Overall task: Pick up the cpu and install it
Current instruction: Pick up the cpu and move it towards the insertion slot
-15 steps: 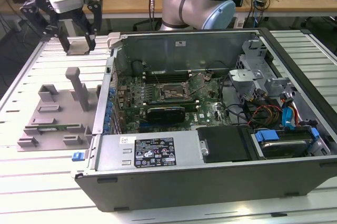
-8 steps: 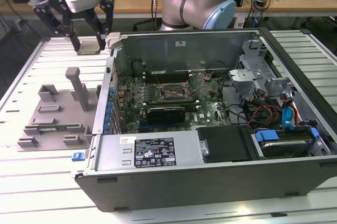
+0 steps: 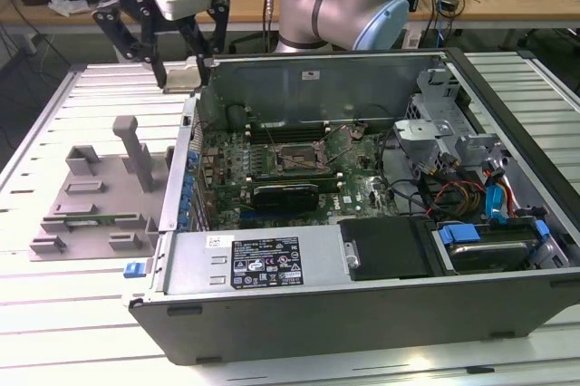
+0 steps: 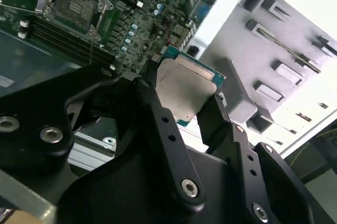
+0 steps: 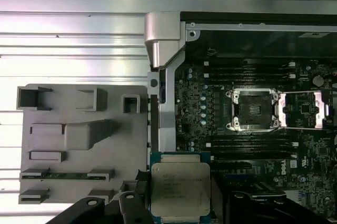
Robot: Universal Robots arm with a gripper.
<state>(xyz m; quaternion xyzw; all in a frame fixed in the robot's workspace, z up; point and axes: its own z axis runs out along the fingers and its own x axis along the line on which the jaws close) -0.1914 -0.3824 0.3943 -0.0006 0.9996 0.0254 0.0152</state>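
The cpu (image 5: 180, 187) is a small square chip with a silver-grey metal top on a green edge, and my gripper (image 4: 183, 103) is shut on it. Black fingers (image 4: 154, 95) press its opposite edges in the second wrist view. In the exterior view my gripper (image 3: 181, 67) hangs above the open computer case's back corner, toward the exterior view's left. The motherboard socket (image 5: 253, 109) lies open, its load plate (image 5: 303, 109) flipped aside. In the exterior view the socket (image 3: 294, 158) sits mid-board, apart from the gripper.
A grey fixture tray (image 3: 91, 196) with slots and posts lies on the slatted table beside the case. The case wall (image 3: 362, 64) rises around the board. A black expansion card (image 3: 283, 194), the power supply (image 3: 263, 259) and cables (image 3: 462, 196) crowd the case interior.
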